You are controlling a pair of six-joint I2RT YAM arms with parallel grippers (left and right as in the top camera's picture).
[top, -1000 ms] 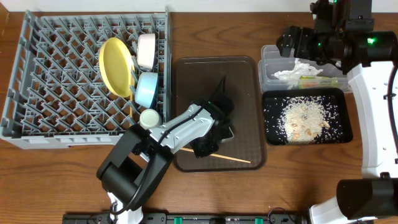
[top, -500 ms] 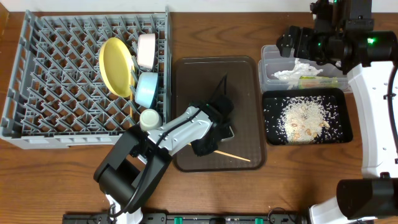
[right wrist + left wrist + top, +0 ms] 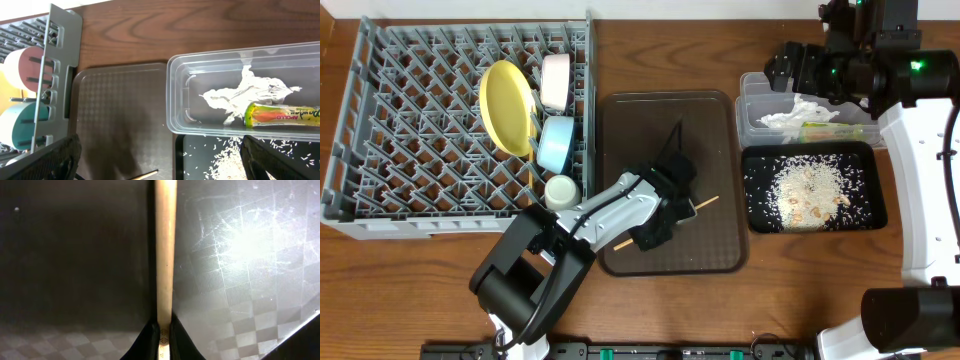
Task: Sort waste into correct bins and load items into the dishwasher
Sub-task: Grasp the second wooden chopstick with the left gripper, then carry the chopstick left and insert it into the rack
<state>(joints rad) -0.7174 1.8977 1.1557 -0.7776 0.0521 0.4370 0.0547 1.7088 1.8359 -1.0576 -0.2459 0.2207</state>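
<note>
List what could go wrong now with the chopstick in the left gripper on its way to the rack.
1. The left gripper pinches the thin chopstick at one narrow spot, so it may pivot or slip out.
2. The white cup stands at a corner of the dish rack, where the long stick might knock it.
3. The rack's open grid could let the stick drop through.

The only print that can be read is on the green-and-orange snack wrapper (image 3: 282,115), which lies in the clear tub (image 3: 172,95) ahead of the right arm's fingers (image 3: 290,162). Its dark capitals seem to read "APOLLO", and a second word after them is too small to make out. The chopstick (image 3: 165,255) carries a tiny pale mark just between the left arm's fingers (image 3: 142,347), and it is unreadable.
</note>
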